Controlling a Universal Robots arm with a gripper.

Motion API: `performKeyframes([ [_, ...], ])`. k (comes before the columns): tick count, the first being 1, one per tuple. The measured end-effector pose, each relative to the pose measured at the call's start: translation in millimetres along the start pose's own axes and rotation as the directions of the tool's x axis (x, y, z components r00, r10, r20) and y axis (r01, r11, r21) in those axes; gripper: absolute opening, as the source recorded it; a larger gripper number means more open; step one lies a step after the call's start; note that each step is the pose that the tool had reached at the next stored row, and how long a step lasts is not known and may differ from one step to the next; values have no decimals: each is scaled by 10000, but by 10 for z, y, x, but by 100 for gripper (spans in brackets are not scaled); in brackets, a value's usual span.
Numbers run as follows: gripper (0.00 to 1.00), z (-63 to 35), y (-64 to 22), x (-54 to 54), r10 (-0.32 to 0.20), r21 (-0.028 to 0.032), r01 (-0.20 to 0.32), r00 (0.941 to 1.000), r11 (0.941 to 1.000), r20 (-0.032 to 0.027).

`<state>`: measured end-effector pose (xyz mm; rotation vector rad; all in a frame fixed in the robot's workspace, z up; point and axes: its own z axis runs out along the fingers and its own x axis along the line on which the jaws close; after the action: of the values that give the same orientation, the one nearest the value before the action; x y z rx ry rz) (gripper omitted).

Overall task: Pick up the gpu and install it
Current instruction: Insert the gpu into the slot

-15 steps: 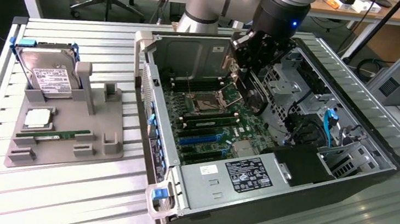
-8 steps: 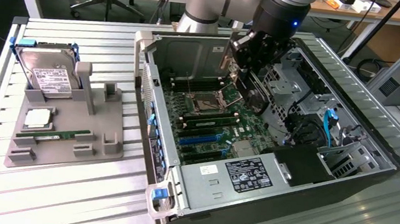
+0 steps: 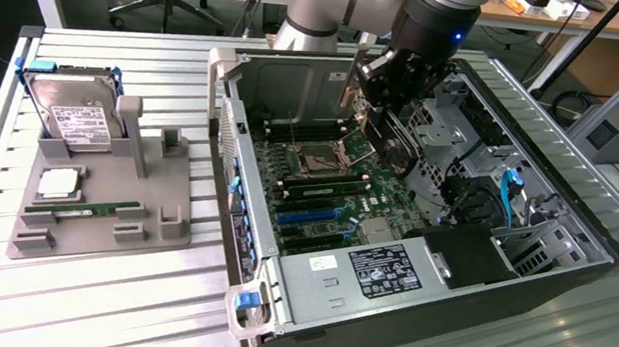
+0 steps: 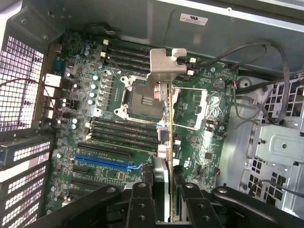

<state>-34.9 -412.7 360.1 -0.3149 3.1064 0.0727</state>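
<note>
The gripper (image 4: 167,204) pinches the gpu (image 4: 166,66) tight. The card hangs just below it, over the motherboard (image 4: 109,142). I think it needs holding straight, with no tilt, lined up with a slot.

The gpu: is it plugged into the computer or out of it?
Out. The gpu hangs edge-on in the gripper, above the motherboard, in no slot.
</note>
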Motion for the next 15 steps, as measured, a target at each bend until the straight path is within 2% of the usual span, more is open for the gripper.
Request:
performKeyframes([
  [15,27,1,0,0,-497,-12,497,9988,9988,-22],
])
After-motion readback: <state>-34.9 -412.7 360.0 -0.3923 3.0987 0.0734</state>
